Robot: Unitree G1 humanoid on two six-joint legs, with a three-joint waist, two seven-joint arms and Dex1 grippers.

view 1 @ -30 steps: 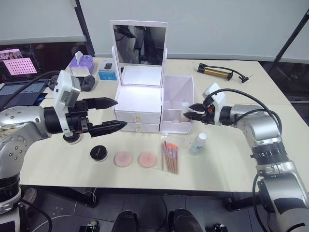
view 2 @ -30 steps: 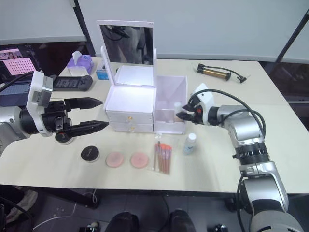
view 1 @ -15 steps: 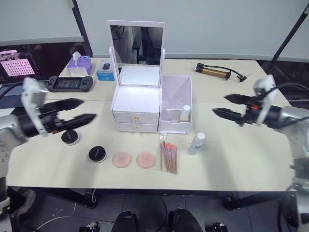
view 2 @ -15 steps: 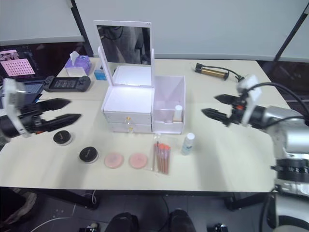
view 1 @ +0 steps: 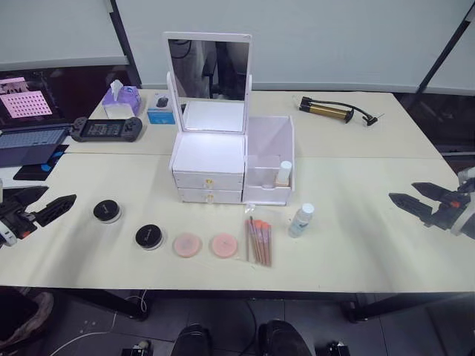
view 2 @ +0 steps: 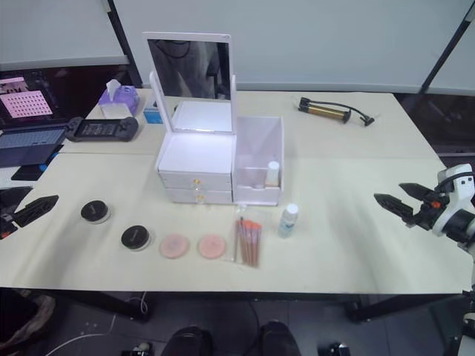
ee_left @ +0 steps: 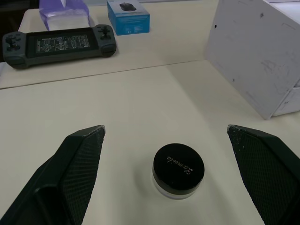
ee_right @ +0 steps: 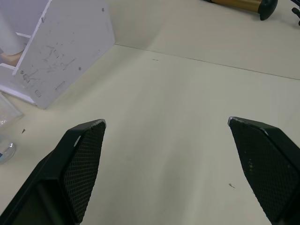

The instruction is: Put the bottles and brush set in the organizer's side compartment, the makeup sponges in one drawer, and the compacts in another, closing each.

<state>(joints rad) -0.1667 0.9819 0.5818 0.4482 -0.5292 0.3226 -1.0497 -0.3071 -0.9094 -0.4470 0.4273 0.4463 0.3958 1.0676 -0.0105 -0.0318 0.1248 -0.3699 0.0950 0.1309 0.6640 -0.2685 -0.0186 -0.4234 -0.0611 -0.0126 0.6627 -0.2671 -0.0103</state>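
Side-compartment step under way: one bottle [view 1: 284, 173] in organizer [view 1: 234, 152], another [view 1: 302, 219] and brushes [view 1: 259, 240] waiting on desk [view 1: 356, 237]. Left end effector [view 1: 33, 208] and right end effector [view 1: 427, 204] released, empty. Next: grasp bottle.

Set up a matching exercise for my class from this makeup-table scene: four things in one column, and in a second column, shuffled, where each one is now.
Things
1. brush set
2. small bottle with a beige base
3. white bottle
4. hand pump

Places
A. standing inside the organizer's side compartment
B. lying on the far right part of the table
C. lying flat on the table in front of the organizer, right of the two pink sponges
D. standing on the table just right of the brush set

Pairs: 1-C, 2-A, 3-D, 4-B
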